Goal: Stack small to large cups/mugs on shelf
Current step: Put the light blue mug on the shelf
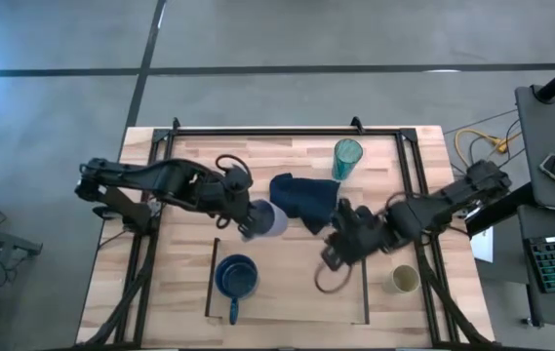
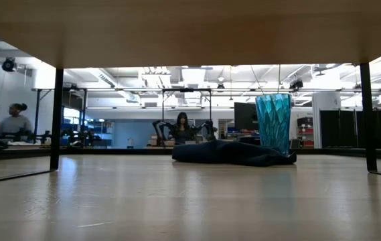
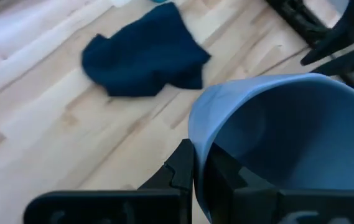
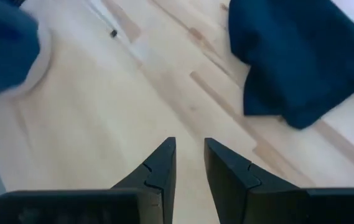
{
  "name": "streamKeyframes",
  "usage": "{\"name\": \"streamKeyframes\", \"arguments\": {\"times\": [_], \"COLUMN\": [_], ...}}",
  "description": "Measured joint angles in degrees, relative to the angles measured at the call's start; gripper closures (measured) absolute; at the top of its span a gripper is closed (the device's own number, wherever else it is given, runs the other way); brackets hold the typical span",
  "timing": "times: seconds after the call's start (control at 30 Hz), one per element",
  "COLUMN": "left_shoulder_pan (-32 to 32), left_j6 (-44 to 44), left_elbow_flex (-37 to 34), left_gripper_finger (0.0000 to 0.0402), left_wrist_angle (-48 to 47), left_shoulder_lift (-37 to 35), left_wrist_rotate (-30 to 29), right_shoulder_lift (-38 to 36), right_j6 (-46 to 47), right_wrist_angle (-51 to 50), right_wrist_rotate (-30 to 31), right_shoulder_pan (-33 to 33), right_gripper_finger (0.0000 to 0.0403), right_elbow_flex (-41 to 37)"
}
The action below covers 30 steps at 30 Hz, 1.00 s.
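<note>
- Grey-blue and small, the smooth rounded cup (image 3: 276, 143) hangs clamped in the left gripper (image 1: 251, 216), one finger inside the rim and one outside — a wall pinch that leaves the cup's bottom free to drop into a wider vessel. From above it sits near the table's centre, off the wood.
- The dark blue handled mug (image 1: 236, 278) stands at about seven o'clock from that cup, on the flat light-wood shelf board (image 1: 292, 292) with thin dark rails; it looks like the receiving vessel, so the lifted cup probably heads there.
- The right gripper (image 1: 340, 246) moves over the board's right part at about four o'clock from centre, its fingers (image 4: 158, 168) a narrow gap apart and holding nothing — likely heading for the beige cup.
- The small beige cup (image 1: 405, 280) stands outside the right rail at about four o'clock, near the right arm, upright on the plank tabletop (image 1: 189, 156).
- The tall translucent teal tumbler (image 2: 273, 122) stands at about one o'clock, upright, just beside the crumpled dark blue cloth (image 1: 303, 199) lying at twelve o'clock from centre.
- My guess: the cloth plays no part and need only be avoided.
</note>
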Motion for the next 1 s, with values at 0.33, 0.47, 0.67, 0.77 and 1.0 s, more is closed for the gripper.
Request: {"name": "streamKeyframes", "arguments": {"times": [0.33,0.47,0.67,0.77,1.0], "left_shoulder_pan": [-1.5,-1.9,-4.7,-6.6,-10.4], "left_j6": [-9.7,-14.5,-21.9,-25.3,-32.1], "left_elbow_flex": [8.6,11.0,14.7,17.6,20.1], "left_gripper_finger": [0.0401,0.0401,0.0401,0.0401,0.0401], "left_wrist_angle": [0.0,-0.1,-1.5,-3.8,-7.4], "left_shoulder_lift": [6.5,10.5,15.7,16.7,16.4], "left_wrist_rotate": [0.2,3.6,8.1,8.1,5.3], "right_shoulder_lift": [0.0,0.0,-0.1,-0.3,-0.6], "right_j6": [8.8,8.8,8.6,7.6,2.7], "right_wrist_angle": [-8.6,-8.6,-9.3,-9.5,-3.2], "right_wrist_rotate": [1.1,1.0,1.0,1.1,3.4], "right_shoulder_pan": [13.2,16.0,17.6,17.7,17.5], "right_gripper_finger": [0.0326,0.0326,0.0326,0.0326,0.0326], "right_elbow_flex": [0.0,0.0,0.0,0.0,0.0]}}
